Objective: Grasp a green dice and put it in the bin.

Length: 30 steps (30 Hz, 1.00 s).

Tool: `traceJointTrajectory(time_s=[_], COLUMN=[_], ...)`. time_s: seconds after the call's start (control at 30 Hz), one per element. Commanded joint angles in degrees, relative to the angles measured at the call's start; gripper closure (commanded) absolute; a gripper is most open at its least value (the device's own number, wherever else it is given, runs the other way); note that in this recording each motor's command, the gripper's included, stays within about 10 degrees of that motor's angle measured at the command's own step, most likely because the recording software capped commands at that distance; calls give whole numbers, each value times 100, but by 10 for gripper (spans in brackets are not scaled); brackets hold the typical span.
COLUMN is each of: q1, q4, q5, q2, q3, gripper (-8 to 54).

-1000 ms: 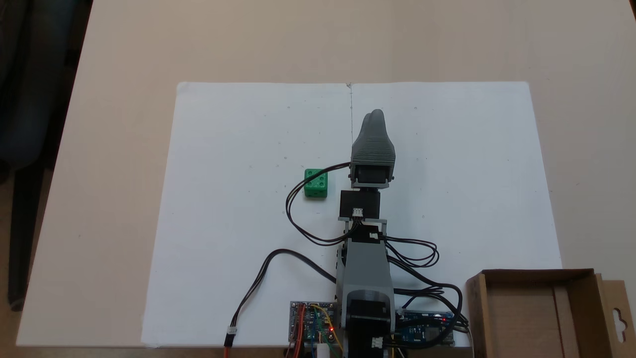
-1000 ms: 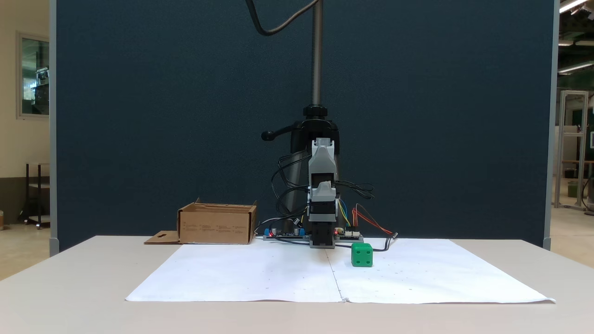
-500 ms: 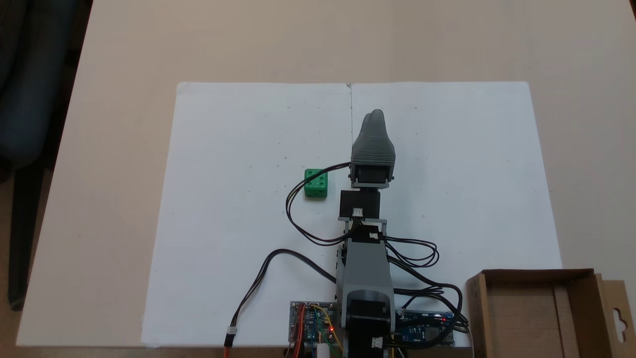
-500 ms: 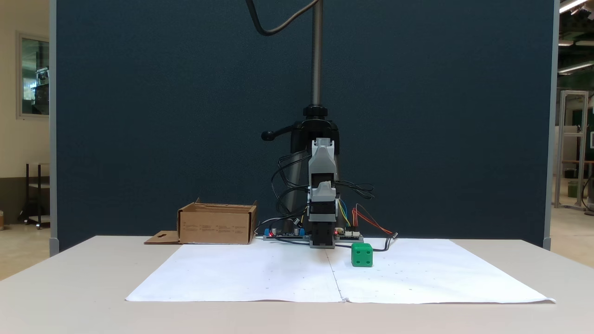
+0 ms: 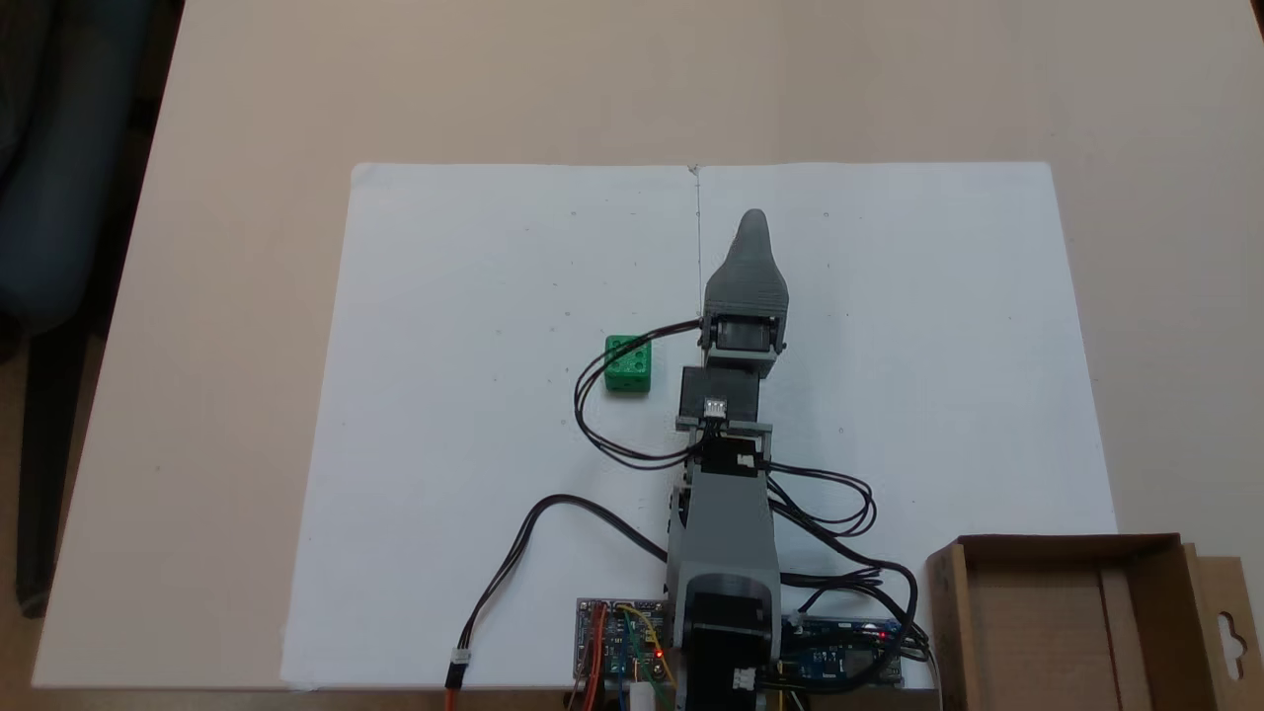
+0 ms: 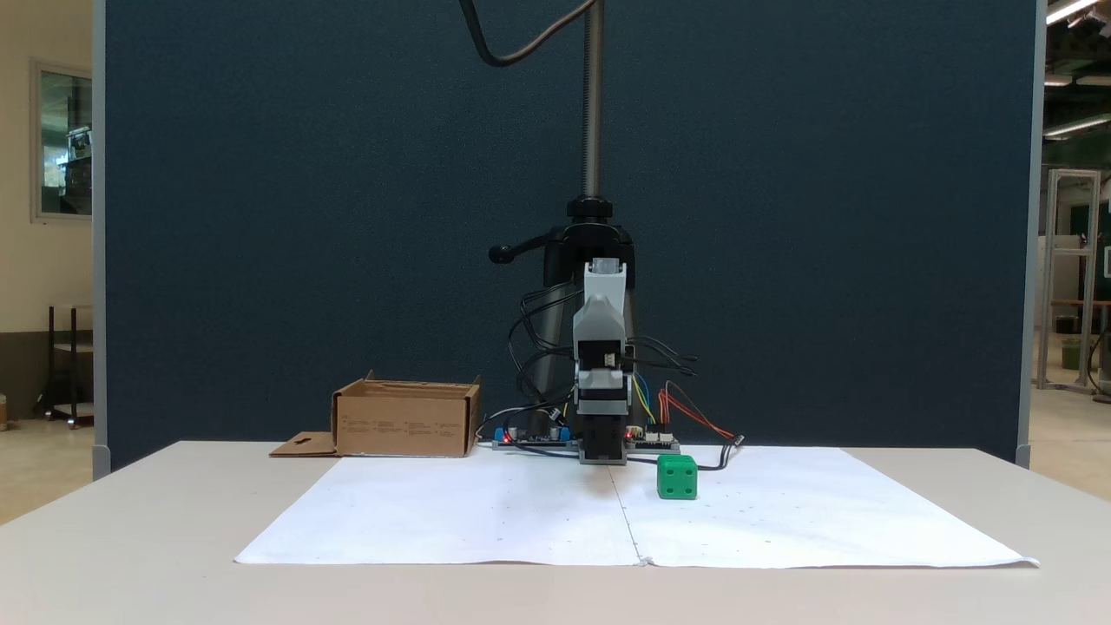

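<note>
The green dice (image 5: pixel 628 363) lies on the white paper, just left of the arm's wrist in a fixed view from above, and right of the arm in the front fixed view (image 6: pixel 676 477). My gripper (image 5: pixel 752 219) points away from the base, above the paper and to the right of and beyond the dice, clear of it. Its jaws overlap into a single grey tip, so their state is unreadable. Facing the front camera, the gripper (image 6: pixel 601 382) holds nothing visible. The bin (image 5: pixel 1066 543), a brown cardboard box, stands empty at the table's near right corner, and left of the arm (image 6: pixel 406 423) from the front.
White paper sheets (image 5: pixel 474 296) cover the middle of the beige table (image 5: pixel 247 99). Black cables (image 5: pixel 592 415) loop from the wrist close beside the dice. Circuit boards (image 5: pixel 617 642) sit at the arm's base. A dark partition (image 6: pixel 304 217) stands behind the table.
The wrist and gripper have tilted and reached slightly farther from the base, with the tip now looking narrower from above. The dice and the bin have not moved.
</note>
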Motion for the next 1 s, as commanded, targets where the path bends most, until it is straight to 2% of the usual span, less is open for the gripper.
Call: traceJointTrajectory(time_s=[0.0,0.2,0.33,0.77,0.97], q1=[132,18,-334,-747,-773], q4=[859,3188,5025,9684,11582], q5=[-527,-519,-448,1099,1582], q2=[633,633,633,606,606], q3=[-703,-1934,-3312,-5660,-6144], gripper=[18,18,16,22,34])
